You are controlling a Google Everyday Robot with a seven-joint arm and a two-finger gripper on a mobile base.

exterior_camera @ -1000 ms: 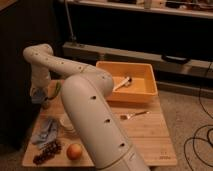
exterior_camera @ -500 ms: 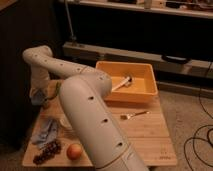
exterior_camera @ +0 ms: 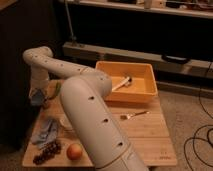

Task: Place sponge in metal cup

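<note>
My gripper hangs at the end of the white arm, over the far left edge of the wooden table. A bluish-grey shape shows at the gripper; I cannot tell if it is the sponge or part of the gripper. A pale round vessel, possibly the metal cup, peeks out beside the arm, nearer the front than the gripper and mostly hidden by the arm.
A blue cloth, dark grapes and an orange fruit lie at the front left. A green item lies by the gripper. A yellow bin holding a utensil stands at the back. A fork lies mid-table.
The gripper has sunk slightly at the table's left edge. Nothing else has moved.
</note>
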